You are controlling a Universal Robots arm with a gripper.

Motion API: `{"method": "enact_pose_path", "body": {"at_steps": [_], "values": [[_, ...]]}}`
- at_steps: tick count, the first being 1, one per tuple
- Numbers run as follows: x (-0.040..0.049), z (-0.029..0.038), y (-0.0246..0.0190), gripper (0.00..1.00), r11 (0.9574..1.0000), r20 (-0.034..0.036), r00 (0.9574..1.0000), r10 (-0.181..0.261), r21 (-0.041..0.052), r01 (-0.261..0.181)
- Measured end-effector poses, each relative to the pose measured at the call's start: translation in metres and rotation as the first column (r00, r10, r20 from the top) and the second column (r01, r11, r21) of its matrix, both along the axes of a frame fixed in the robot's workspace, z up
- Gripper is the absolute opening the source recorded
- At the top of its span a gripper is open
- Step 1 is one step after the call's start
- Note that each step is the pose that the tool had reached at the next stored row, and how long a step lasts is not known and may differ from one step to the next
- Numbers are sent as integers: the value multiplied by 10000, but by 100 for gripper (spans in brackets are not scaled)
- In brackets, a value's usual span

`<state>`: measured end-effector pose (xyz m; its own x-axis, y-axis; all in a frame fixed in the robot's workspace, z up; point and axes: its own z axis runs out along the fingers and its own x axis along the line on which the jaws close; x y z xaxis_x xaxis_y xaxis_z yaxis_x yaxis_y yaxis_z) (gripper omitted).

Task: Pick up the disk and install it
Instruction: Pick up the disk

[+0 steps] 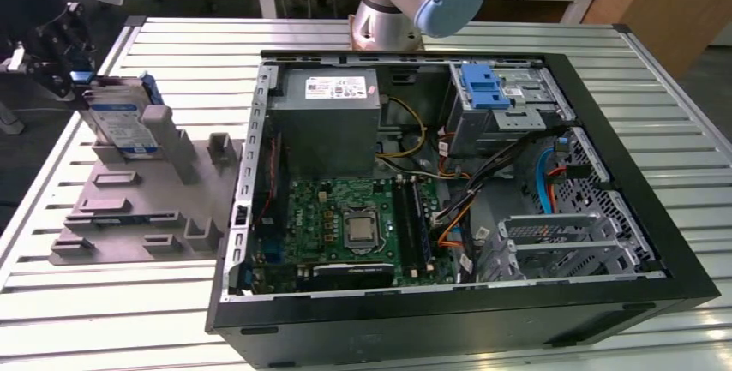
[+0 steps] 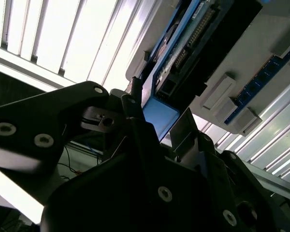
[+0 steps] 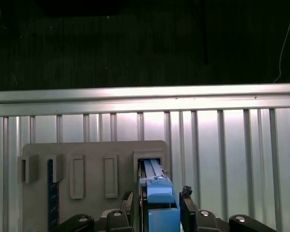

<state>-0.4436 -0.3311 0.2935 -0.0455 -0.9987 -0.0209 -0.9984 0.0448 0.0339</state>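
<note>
1. gripper [image 1: 71,67]: positioned at the top end of the disk [image 1: 120,118].
2. hand state: spread. in the first wrist view the fingers [image 3: 186,198] stand one on each side of the disk's blue frame, with a thin gap showing, not pinching.
3. disk: stands on edge in a slot of the grey holder [image 1: 126,208], between and below the fingers.
4. open computer case [image 1: 458,328]: well apart from the gripper.

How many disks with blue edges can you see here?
1. The disk stands upright in the grey holder at the exterior view's left, with the gripper at its top end. More might be hidden inside the computer case.
</note>
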Motion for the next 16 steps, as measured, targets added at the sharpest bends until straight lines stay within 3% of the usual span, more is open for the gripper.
{"method": "enact_pose_path", "body": {"at_steps": [5,6,16], "values": [[0,-6,2,48,10000,0,10000,0,0,0],[0,-6,2,42,10000,0,10000,0,0,0],[0,-24,2,42,10000,27,10000,-1,1,1]]}}
